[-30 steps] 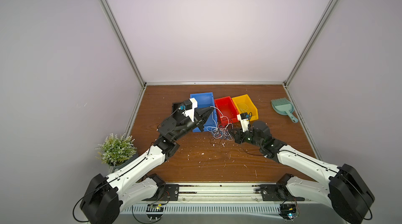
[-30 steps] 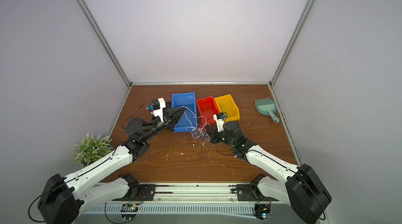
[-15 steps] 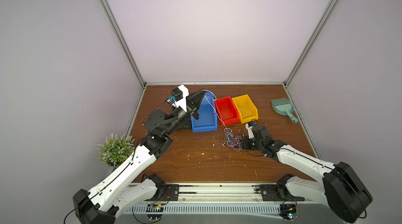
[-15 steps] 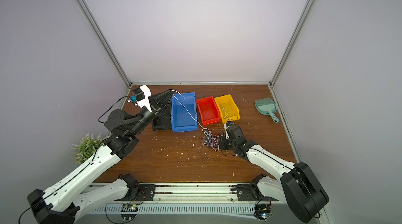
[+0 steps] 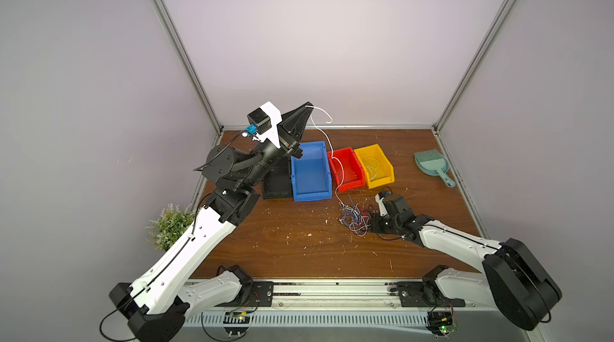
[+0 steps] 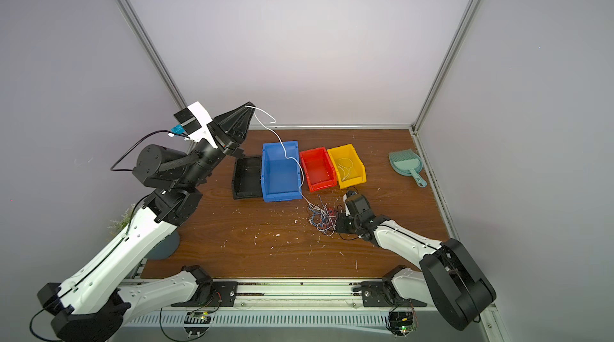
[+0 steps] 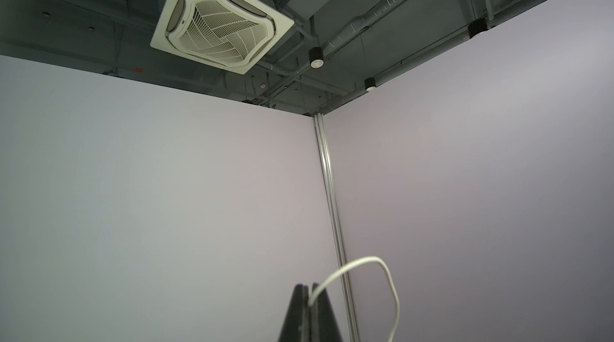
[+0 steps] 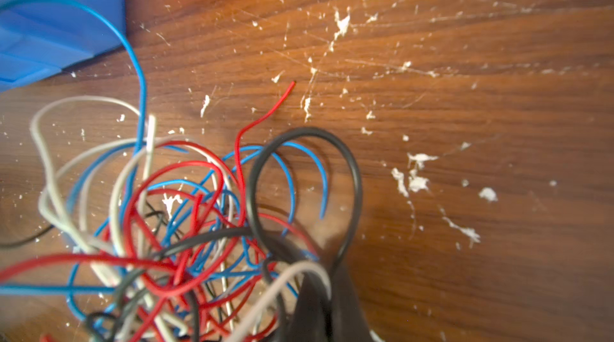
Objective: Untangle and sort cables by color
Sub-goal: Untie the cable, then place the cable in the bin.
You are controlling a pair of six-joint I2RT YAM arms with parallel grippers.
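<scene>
Since the earlier frames the left gripper (image 5: 309, 108) has climbed higher above the far left corner of the blue bin (image 5: 311, 196). The white cable (image 7: 365, 259) it carries now stretches further out of the tangle (image 5: 354, 219). Its fingers are pressed together on that cable. In the left wrist view a short end loops free past the tips and is cut off at the frame's edge. In both top views the cable drops past the blue bin's right wall to the tangle, which lies on the table (image 5: 282, 247) just off the blue bin's near right corner. The right gripper (image 5: 372, 221) sits low at the side of the tangle away from the blue bin, fingers closed. In the right wrist view blurred black and white strands cross its tips, so I cannot tell which strand, if any, it pinches. The left arm hides only a little of the black bin (image 5: 275, 187) against the blue bin's left wall.
</scene>
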